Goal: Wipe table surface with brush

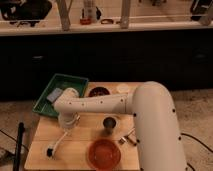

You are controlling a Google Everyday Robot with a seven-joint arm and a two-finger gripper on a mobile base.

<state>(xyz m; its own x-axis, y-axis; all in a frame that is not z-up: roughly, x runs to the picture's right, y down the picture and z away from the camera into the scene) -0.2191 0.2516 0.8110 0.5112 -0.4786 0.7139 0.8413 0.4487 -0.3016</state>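
Pincer (67, 121) over table surface (84, 131), seemingly holding brush (57, 143).

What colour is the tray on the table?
The tray is green, camera view; the end effector sits by its front edge.

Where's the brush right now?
In the camera view, the brush slants down from the gripper at the front-left of the table surface, its dark head left of the orange bowl.
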